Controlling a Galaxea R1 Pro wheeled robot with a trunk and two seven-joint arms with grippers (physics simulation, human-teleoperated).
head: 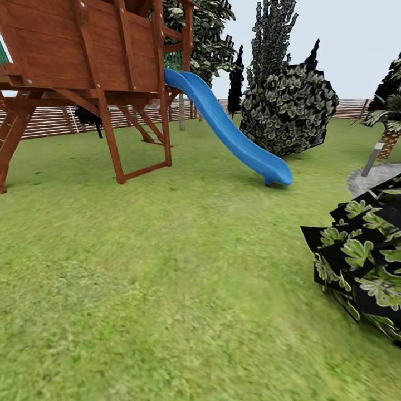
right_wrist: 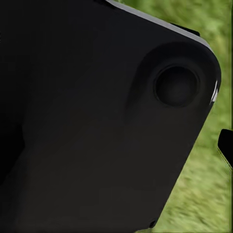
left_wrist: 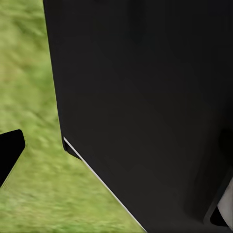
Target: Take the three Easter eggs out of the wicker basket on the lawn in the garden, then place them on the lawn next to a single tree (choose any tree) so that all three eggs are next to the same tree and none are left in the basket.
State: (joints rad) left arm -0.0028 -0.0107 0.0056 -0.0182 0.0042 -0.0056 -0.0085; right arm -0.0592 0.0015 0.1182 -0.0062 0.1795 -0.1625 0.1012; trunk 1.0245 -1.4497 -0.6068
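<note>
A wooden play tower [head: 83, 50] stands at the upper left, with a blue slide [head: 228, 133] curving down from it. Behind the slide's foot sits a round leafy bush [head: 289, 108]. Another dark-leaved bush [head: 362, 262] fills the right edge.

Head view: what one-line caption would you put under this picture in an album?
A blue slide curves down from a wooden play tower onto the lawn, with a round leafy bush beyond it.
</note>
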